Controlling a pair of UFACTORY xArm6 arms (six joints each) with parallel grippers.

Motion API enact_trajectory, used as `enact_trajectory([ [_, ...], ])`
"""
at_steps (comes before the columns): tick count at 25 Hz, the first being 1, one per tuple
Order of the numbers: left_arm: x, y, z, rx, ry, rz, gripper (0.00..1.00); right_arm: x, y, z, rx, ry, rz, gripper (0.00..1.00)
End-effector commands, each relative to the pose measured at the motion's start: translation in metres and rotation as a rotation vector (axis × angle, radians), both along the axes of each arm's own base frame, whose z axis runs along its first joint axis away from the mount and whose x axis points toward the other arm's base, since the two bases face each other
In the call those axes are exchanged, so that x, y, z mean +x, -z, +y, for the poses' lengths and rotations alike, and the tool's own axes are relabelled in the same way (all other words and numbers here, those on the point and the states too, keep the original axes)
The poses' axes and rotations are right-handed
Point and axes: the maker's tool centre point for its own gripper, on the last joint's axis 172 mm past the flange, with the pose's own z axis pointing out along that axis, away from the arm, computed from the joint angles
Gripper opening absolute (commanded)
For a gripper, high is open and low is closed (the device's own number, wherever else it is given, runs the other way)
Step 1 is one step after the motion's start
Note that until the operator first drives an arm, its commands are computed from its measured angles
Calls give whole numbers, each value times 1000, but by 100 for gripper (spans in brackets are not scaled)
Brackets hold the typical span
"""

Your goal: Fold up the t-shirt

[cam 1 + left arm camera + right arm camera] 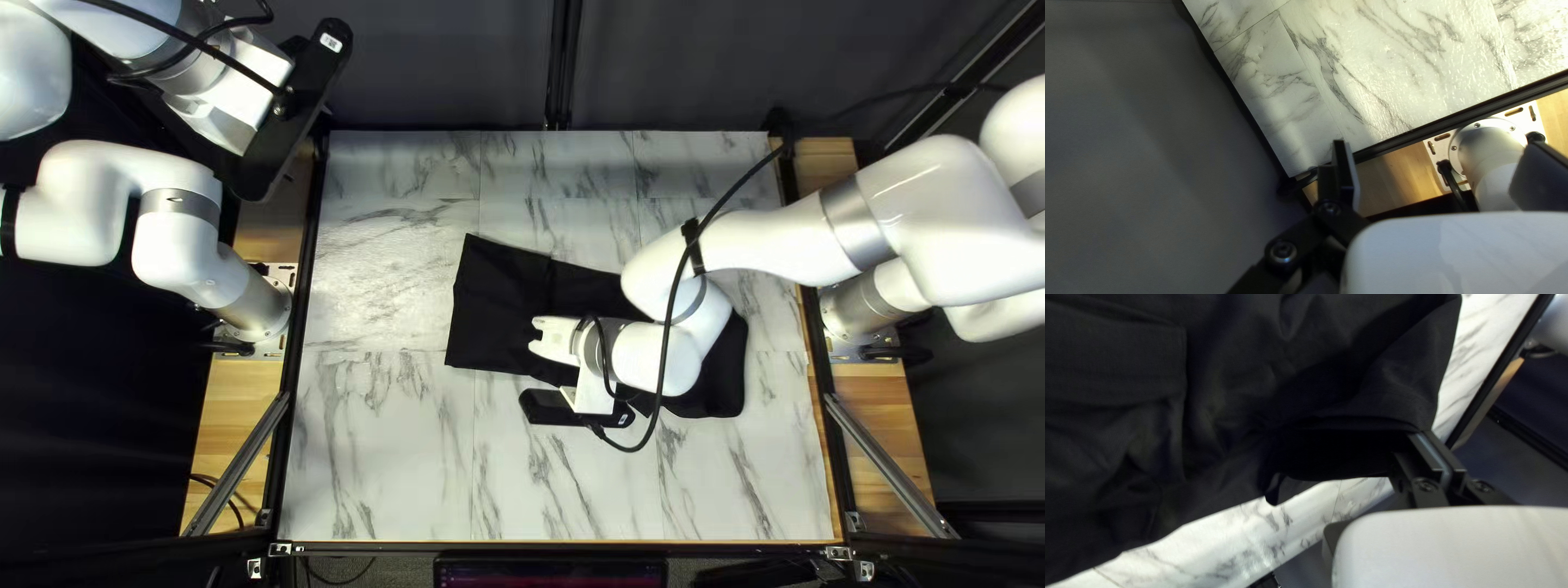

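Observation:
The black t-shirt (506, 314) lies partly folded in the middle of the marble table, and my right arm's wrist (645, 351) reaches over its right part. In the right wrist view my right gripper (1423, 437) is shut on a layered edge of the t-shirt (1208, 396), held a little above the table top. Creased cloth spreads ahead of the fingers and hides their tips. My left gripper (1441, 163) hangs open and empty over the table's far left corner, well away from the shirt.
The marble table top (392, 441) is bordered by black frame rails and wooden side strips (237, 400). My left arm's base (1486, 151) stands beside the left rail. A dark curtain hangs behind the far edge.

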Motion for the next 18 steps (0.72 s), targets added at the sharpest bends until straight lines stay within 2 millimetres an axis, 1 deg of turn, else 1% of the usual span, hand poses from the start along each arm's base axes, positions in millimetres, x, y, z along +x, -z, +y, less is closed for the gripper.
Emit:
enact_trajectory([
  [1, 0, 0, 0, 0, 0, 0, 100, 0, 13, 8, 26, -15, 5, 4],
  [2, 0, 0, 0, 0, 0, 0, 100, -1, 15, 8, 31, -16, 5, 35],
  [3, 0, 0, 0, 0, 0, 0, 100, -2, 17, 9, 41, -15, 5, 85],
  [5, 0, 0, 0, 0, 0, 0, 100, -4, 18, 8, 51, -11, 5, 100],
  [10, 0, 0, 0, 0, 0, 0, 100, -18, 19, 0, 74, 14, 4, 100],
  [12, 0, 0, 0, 0, 0, 0, 100, -23, 23, -3, 81, 24, 4, 100],
  [15, 0, 0, 0, 0, 0, 0, 100, -26, 28, -10, 86, 34, 2, 100],
  [18, 0, 0, 0, 0, 0, 0, 100, -25, 29, -17, 84, 42, -4, 100],
])
